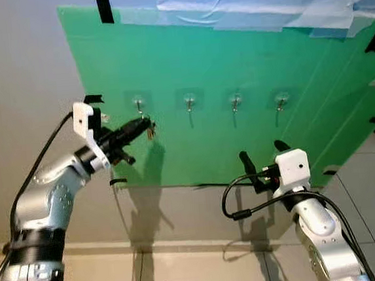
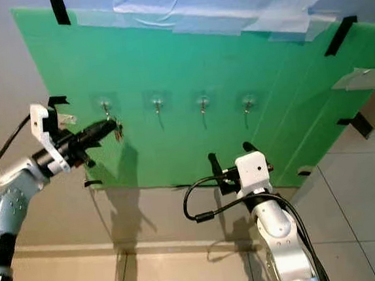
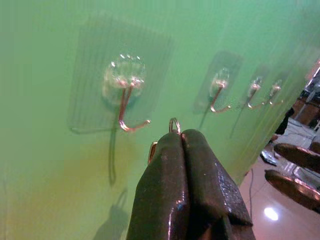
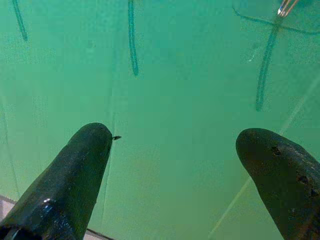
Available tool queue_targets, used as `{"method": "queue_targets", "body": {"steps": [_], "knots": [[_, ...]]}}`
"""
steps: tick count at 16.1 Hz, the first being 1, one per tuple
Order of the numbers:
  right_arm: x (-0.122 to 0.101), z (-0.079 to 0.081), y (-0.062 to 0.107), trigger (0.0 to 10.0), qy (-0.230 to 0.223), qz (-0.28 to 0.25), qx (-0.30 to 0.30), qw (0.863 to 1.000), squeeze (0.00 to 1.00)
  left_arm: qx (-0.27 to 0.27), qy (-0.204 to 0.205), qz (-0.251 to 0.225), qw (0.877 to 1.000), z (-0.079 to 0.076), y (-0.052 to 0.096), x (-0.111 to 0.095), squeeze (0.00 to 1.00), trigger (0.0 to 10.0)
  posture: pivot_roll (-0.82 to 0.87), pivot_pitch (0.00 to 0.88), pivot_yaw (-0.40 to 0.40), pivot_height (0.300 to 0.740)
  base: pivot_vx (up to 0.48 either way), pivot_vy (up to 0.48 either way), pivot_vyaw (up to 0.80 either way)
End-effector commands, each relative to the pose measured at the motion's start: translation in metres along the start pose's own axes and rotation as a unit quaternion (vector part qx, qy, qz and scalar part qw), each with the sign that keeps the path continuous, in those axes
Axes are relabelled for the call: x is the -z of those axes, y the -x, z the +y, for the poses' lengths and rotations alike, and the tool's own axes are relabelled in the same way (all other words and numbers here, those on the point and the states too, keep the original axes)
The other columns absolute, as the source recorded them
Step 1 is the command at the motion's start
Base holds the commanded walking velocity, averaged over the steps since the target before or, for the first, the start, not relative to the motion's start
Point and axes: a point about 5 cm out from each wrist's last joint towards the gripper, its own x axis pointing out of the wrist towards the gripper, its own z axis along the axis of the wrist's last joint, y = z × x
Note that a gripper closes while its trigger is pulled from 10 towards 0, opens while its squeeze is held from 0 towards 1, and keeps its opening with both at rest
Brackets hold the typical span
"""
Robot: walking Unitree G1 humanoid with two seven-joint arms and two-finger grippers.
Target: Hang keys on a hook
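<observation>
A green board (image 1: 252, 128) is taped to the wall and fills the upper and middle part of the head views, with four clear adhesive hooks in a row across it. The left arm reaches up from the lower left of the frame, elbow bent, forearm angled up and to the right. The left gripper (image 1: 145, 124) has its two black fingers pressed tight together and pinches the keys (image 1: 150, 132), which hang from its tip just below and beside the leftmost hook (image 1: 139, 106), in the left-centre of the frame. In the left wrist view the key ring (image 3: 174, 125) pokes up above the closed fingertips, near the copper-coloured curl of that hook (image 3: 131, 107) but apart from it; the ring is not over the hook.

The right arm rises from the lower right of the frame, wrist bent so the right gripper (image 1: 263, 160) points at the lower part of the board, below the third and fourth hooks. Its fingers (image 4: 80, 175) are spread wide and hold nothing.
</observation>
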Motion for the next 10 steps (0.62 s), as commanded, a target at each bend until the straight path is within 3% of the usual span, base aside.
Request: {"method": "queue_targets", "body": {"steps": [1, 5, 10], "knots": [[0.003, -0.001, 0.004, 10.0, 0.003, 0.004, 0.003, 1.0, 1.0, 0.006, -0.01, -0.01, 1.0, 0.001, -0.003, -0.008, 0.0, 10.0, -0.01, 0.0, -0.04, 0.74, 0.0, 0.0, 0.0], [0.005, 0.005, 0.007, 10.0, -0.001, 0.007, -0.001, 1.0, 1.0, 0.014, -0.015, -0.023, 1.0, 0.006, -0.01, -0.016, 0.0, 10.0, -0.02, 0.0, -0.031, 0.74, 0.0, 0.0, 0.0], [0.006, 0.004, 0.01, 10.0, 0.0, 0.009, 0.001, 1.0, 1.0, -0.021, 0.057, -0.059, 0.996, 0.019, -0.004, -0.011, 0.0, 10.0, -0.03, 0.0, -0.032, 0.74, 0.0, 0.0, 0.0]]}}
